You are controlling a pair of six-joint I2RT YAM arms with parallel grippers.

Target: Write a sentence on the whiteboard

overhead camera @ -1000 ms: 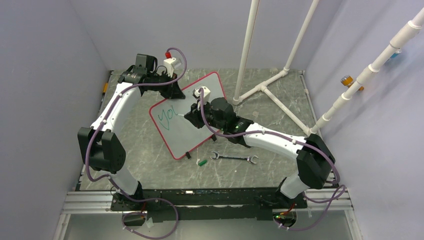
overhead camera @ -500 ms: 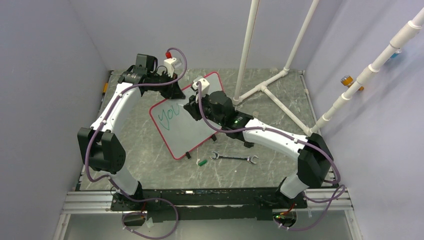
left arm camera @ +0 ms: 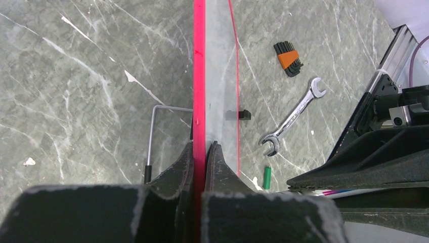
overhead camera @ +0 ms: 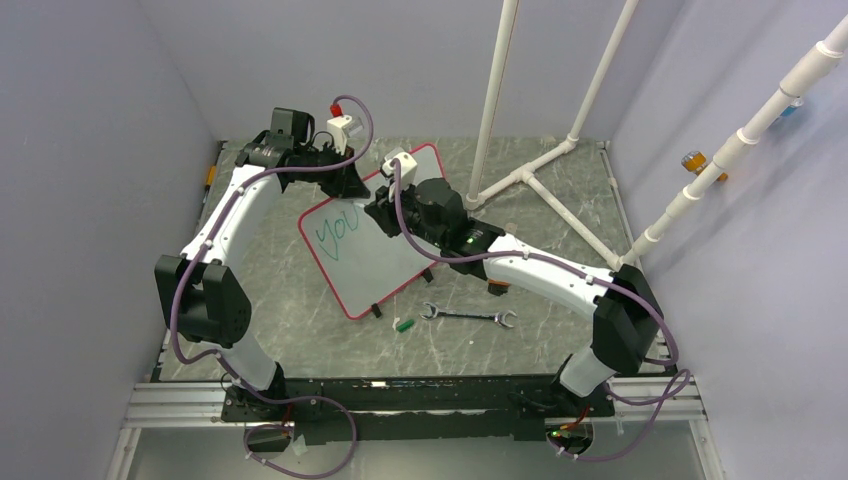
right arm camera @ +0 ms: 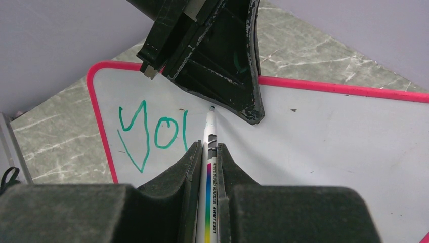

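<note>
The whiteboard (overhead camera: 385, 265) lies slantwise at mid-table, white with a red frame (left arm camera: 199, 76). My left gripper (overhead camera: 350, 180) (left arm camera: 201, 144) is shut on its far edge, one finger on each face. Green lettering of the sentence (overhead camera: 338, 232) (right arm camera: 152, 132) reads "you" near the board's left corner. My right gripper (overhead camera: 383, 215) (right arm camera: 207, 147) is shut on a white marker (right arm camera: 209, 131) with a rainbow stripe. The marker's tip is at the board surface (right arm camera: 313, 142), just right of the last green stroke and under the left gripper's black body (right arm camera: 212, 50).
A wrench (overhead camera: 467, 317) (left arm camera: 293, 117) and a green marker cap (overhead camera: 403, 325) (left arm camera: 266, 177) lie near the board's near side. A folded hex key set (left arm camera: 288, 58) lies on the table, and a wire stand is behind the whiteboard. White pipes (overhead camera: 530, 175) stand at the back right.
My right gripper has moved the marker up the board toward the far side, and the letter "u" has been added after "yo". The left gripper has kept still on the board's edge.
</note>
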